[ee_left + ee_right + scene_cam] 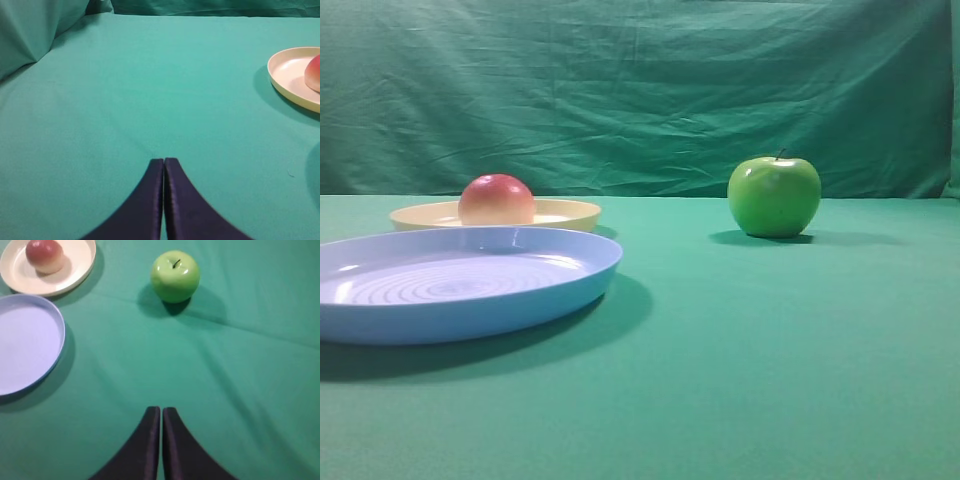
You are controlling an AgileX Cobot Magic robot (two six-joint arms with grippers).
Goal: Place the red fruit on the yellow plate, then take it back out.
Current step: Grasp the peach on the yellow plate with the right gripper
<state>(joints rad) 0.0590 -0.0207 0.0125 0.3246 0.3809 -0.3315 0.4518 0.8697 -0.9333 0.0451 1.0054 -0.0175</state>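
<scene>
The red fruit rests on the yellow plate at the back left; the right wrist view shows the same fruit and plate at its top left. In the left wrist view the plate lies at the right edge with a sliver of the fruit on it. My left gripper is shut and holds nothing, hovering over bare cloth well left of the plate. My right gripper is shut too, empty, and far nearer than the plate. Neither gripper shows in the exterior view.
A large light blue plate with concentric rings sits in front of the yellow one, its rim at the left of the right wrist view. A shiny green apple stands at the back right. Green cloth covers table and backdrop.
</scene>
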